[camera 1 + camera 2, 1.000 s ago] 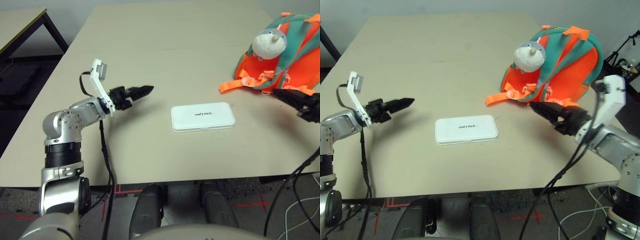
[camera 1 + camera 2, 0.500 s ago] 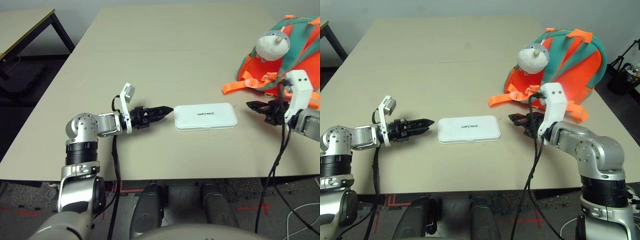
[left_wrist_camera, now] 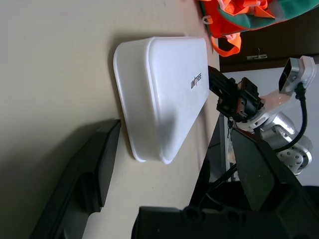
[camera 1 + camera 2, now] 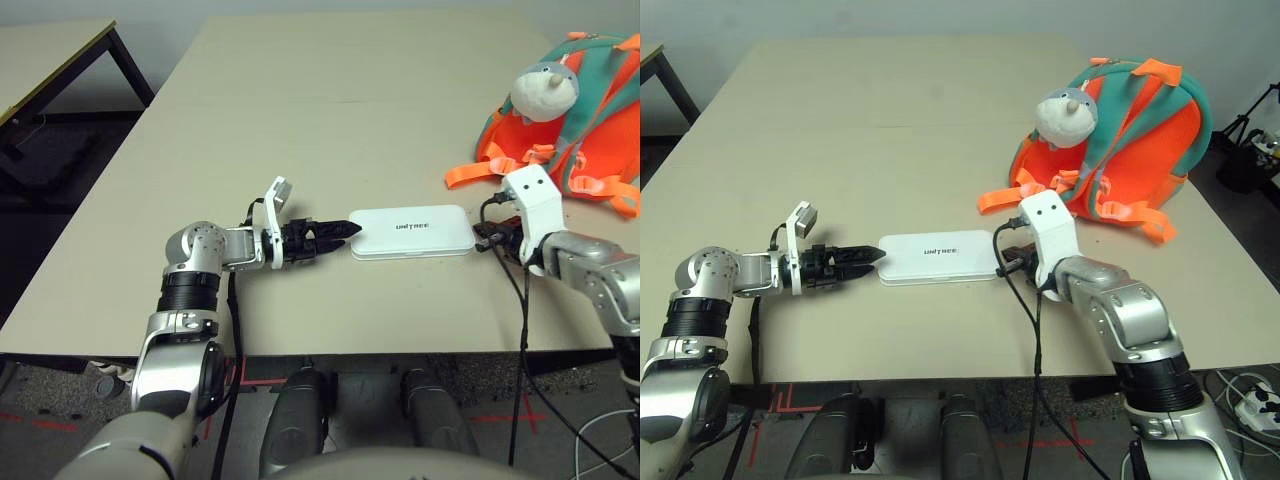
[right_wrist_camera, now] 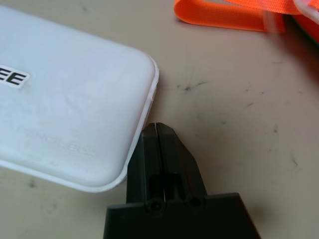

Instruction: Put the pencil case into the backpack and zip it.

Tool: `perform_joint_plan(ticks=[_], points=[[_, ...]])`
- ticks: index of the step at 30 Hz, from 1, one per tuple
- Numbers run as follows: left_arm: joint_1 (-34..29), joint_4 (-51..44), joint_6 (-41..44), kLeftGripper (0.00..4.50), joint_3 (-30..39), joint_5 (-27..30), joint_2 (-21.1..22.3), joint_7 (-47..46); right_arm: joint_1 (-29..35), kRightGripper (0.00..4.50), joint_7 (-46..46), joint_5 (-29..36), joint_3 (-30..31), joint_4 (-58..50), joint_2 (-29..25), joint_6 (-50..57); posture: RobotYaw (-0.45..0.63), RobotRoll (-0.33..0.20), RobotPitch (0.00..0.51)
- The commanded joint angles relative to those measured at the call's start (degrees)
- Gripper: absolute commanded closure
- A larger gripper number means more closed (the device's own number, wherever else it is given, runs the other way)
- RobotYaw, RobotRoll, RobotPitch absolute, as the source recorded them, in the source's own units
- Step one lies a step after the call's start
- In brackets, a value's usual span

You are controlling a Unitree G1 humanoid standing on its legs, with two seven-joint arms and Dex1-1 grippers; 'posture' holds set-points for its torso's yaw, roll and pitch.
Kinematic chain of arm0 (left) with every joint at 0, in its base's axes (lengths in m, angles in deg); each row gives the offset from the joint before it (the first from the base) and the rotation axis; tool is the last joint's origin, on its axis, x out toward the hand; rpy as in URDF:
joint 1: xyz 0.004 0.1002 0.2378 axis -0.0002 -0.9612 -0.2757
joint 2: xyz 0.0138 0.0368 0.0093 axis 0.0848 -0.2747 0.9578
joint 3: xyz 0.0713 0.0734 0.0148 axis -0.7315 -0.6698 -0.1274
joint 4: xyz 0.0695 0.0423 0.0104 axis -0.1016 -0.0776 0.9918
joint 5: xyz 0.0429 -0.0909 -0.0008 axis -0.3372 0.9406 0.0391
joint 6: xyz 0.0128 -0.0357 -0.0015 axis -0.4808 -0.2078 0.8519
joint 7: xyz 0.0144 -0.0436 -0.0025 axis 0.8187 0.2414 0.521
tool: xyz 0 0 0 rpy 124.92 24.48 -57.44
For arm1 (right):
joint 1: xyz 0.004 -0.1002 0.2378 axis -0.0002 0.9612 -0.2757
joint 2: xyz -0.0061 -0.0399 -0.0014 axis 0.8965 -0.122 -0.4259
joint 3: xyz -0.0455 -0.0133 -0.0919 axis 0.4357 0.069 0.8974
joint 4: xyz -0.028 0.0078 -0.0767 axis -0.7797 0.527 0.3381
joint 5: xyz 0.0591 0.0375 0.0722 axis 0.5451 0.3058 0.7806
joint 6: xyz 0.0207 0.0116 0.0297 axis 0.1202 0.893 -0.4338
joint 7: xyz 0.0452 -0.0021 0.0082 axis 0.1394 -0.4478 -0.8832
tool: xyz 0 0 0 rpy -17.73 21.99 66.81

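The white pencil case (image 4: 412,232) lies flat on the table (image 4: 300,100), lettering up. My left gripper (image 4: 348,230) is open at the case's left short end. In the left wrist view its fingers (image 3: 84,184) spread to either side of that end of the pencil case (image 3: 164,99). My right gripper (image 4: 481,240) is shut, and its joined fingertips (image 5: 155,130) touch the case's right short edge near a corner. The orange and teal backpack (image 4: 585,130) with its grey-white plush toy (image 4: 545,88) rests at the far right, behind the right arm.
A loose orange strap (image 4: 470,175) of the backpack trails on the table just beyond the right gripper. Black cables hang from both wrists over the near table edge. Another table (image 4: 50,60) stands off to the far left.
Both arms have swung inward to the two ends of the pencil case. The right gripper's fingers have shut. The case and backpack have not moved.
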Motion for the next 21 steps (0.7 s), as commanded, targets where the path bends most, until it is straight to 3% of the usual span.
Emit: perform_joint_plan(ticks=[1,15,17,21], points=[[0.0,3.2,-2.0,0.00,-1.9,-3.4,-1.1,-0.2,0.0,4.47,-1.1,-0.7,1.3,-0.8,2.3,0.6,-0.03,0.000,0.126],[-0.4,3.0,-3.7,0.00,-2.6,-6.2,-2.9,1.7,-0.9,4.47,-3.9,-2.6,1.7,-1.7,5.4,0.2,-0.02,0.000,0.127],[-0.5,2.7,-4.4,0.37,-2.3,-6.4,-2.9,1.8,-0.9,4.50,-4.1,-3.0,1.5,-1.5,5.3,-0.2,-0.02,0.000,0.126],[-0.7,1.8,-5.5,1.64,-2.0,-6.6,-2.8,2.2,-1.0,4.50,-4.4,-3.7,1.2,-1.3,5.6,-0.8,-0.02,0.000,0.123]])
